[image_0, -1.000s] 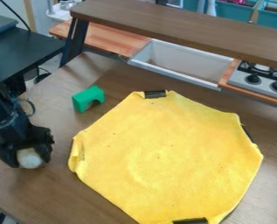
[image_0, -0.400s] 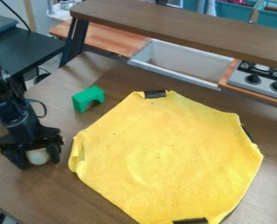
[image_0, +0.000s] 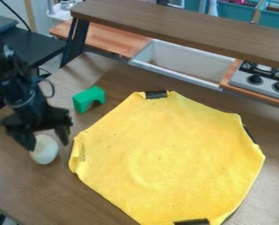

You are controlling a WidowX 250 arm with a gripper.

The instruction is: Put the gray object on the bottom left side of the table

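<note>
At the left of the table, the black gripper (image_0: 48, 141) hangs over the rounded, off-white to pale gray object (image_0: 44, 150). The gripper is open, one finger on each side of the object's upper part. The left finger overlaps its upper left edge, while a narrow gap shows beside the right finger. Most of the object's body stands out below the fingertips, just left of the yellow cloth; its top is partly hidden. Whether its underside touches the table (image_0: 23, 189) cannot be told.
The yellow cloth (image_0: 165, 154) lies across the middle and right, with dark clips at its edges. A green arch block (image_0: 89, 99) sits behind the gripper. A raised brown shelf (image_0: 182, 28), a white sink (image_0: 179, 61) and a stove (image_0: 262, 81) stand at the back.
The gripper has shifted right and towards the back of the table, uncovering more of the pale object. The object has also moved somewhat right, closer to the cloth.
</note>
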